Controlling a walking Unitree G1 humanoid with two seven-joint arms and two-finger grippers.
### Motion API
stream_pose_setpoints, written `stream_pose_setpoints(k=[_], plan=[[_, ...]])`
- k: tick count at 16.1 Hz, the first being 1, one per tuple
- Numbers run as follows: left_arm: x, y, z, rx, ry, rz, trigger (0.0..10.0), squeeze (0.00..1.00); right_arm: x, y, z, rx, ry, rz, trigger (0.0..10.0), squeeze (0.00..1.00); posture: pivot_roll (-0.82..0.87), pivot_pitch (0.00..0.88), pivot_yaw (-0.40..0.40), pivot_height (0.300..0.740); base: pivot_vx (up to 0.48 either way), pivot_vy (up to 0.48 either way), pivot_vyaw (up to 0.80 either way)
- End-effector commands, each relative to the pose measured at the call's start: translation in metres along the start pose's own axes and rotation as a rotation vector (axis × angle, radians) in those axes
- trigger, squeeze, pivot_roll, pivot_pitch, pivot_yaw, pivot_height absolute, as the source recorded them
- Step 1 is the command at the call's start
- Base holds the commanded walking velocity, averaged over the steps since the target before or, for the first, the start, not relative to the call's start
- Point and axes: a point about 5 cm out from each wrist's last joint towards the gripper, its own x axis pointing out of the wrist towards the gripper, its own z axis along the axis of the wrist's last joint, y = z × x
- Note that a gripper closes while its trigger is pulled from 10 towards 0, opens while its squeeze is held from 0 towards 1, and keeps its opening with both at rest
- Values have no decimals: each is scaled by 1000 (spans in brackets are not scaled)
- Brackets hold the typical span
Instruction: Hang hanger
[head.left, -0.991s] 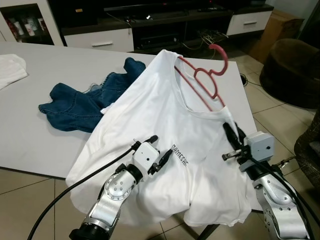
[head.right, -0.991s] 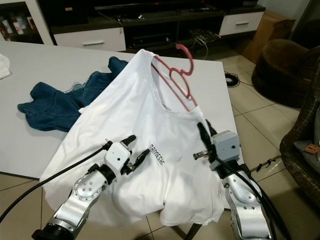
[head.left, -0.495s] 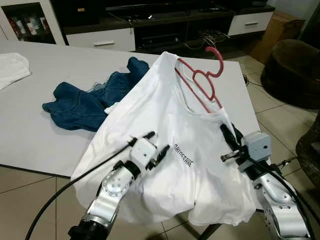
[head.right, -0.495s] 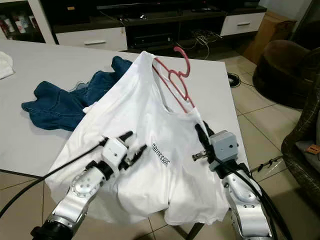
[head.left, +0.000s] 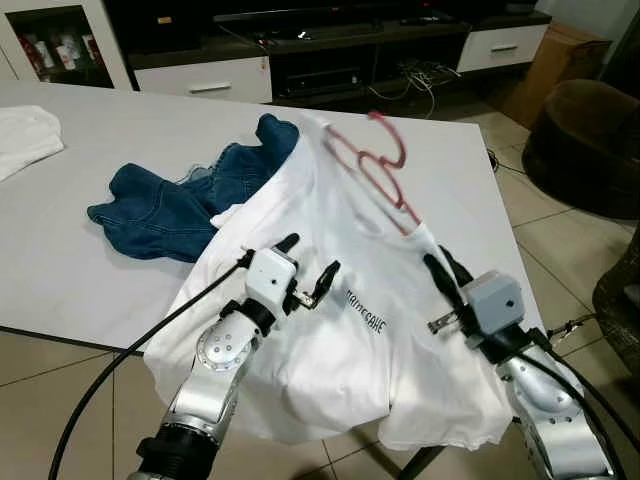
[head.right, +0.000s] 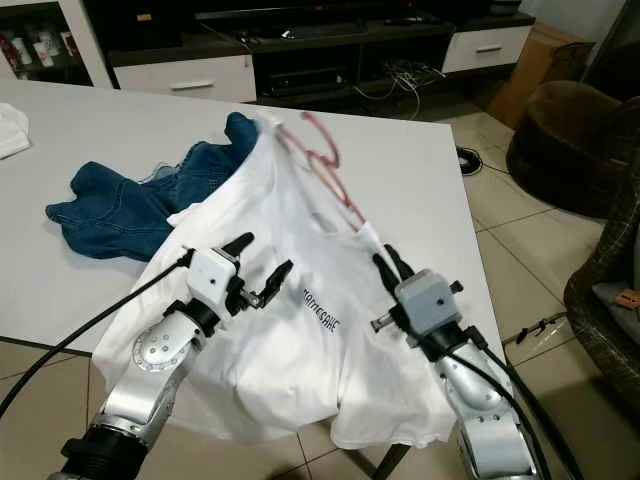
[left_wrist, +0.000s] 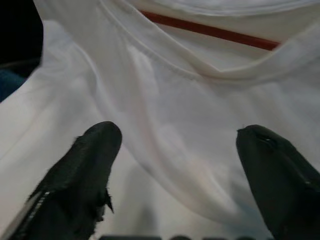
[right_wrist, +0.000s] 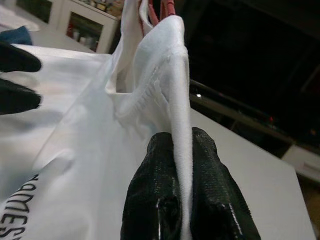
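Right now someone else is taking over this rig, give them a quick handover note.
Right gripper: fingers shut on the white T-shirt at its shoulder seam, lifting it.
Left gripper: fingers open, hovering over the shirt's front, gripping nothing.
The red hanger sits inside the shirt's neck, hook up and blurred, over the white table; blue jeans lie beside the shirt.
Done: shirt is on the hanger.
Left: grasp the hanger and hang it up.

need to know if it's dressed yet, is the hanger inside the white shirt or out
Partly inside. The red hanger has its hook and upper frame sticking out of the white shirt's neckline, its lower arm hidden under the fabric.
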Motion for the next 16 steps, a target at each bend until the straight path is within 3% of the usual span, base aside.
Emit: stream_pose_setpoints(k=[1, 5, 6, 7, 8, 9, 10, 11, 12, 16], plan=[[4, 4, 9, -26, -26, 6, 10000, 0, -2, 4, 2, -48, -19, 36, 10000, 0, 5, 50, 9, 740, 0, 0, 0], [8, 13, 17, -70, -58, 36, 10000, 0, -3, 6, 2, -78, -28, 52, 10000, 0, 3, 52, 9, 740, 0, 0, 0], [9, 13, 18, -77, -63, 40, 10000, 224, -3, 6, 2, -86, -29, 56, 10000, 0, 3, 52, 9, 740, 0, 0, 0], [8, 14, 18, -87, -68, 41, 10000, 537, -3, 6, 2, -94, -29, 61, 10000, 0, 3, 52, 8, 740, 0, 0, 0], [9, 14, 21, -99, -79, 35, 10000, 1000, -4, 7, 1, -102, -32, 64, 10000, 0, 4, 52, 7, 740, 0, 0, 0], [9, 15, 22, -101, -79, 46, 10000, 1000, -4, 8, 1, -108, -34, 68, 10000, 0, 5, 52, 7, 740, 0, 0, 0], [10, 17, 23, -111, -82, 65, 10000, 769, -5, 11, 1, -129, -34, 88, 10000, 0, 5, 53, 6, 740, 0, 0, 0], [10, 18, 24, -115, -85, 70, 10000, 769, -5, 11, 0, -136, -34, 96, 10000, 0, 5, 53, 6, 740, 0, 0, 0], [11, 20, 29, -121, -107, 64, 10000, 0, -7, 14, -3, -148, -23, 112, 10000, 0, 7, 53, 6, 740, 0, 0, 0], [14, 32, 41, -165, -148, 81, 10000, 0, -7, 15, -4, -153, -21, 117, 10000, 0, 7, 51, 7, 740, 0, 0, 0]])
